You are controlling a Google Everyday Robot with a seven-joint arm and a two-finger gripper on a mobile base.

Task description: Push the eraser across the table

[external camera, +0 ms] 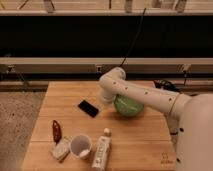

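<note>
Flat black rectangular eraser [88, 108] lies on the light-brown wooden surface [145, 132], just beside the end effector [106, 96] — can't tell if that's clenched or released. The white arm [150, 97] hides part of the round green bowl [129, 107].

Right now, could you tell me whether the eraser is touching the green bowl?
No, the eraser lies apart from the green bowl, the tool between them.

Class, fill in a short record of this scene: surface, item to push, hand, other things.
surface: table, light-brown wood
item to push: eraser, black, flat, left of centre
hand: hand at the arm's end, just right of the eraser, beside the green bowl
contact with eraser: none
near front edge: red object, pale block, white cup, white bottle
</note>
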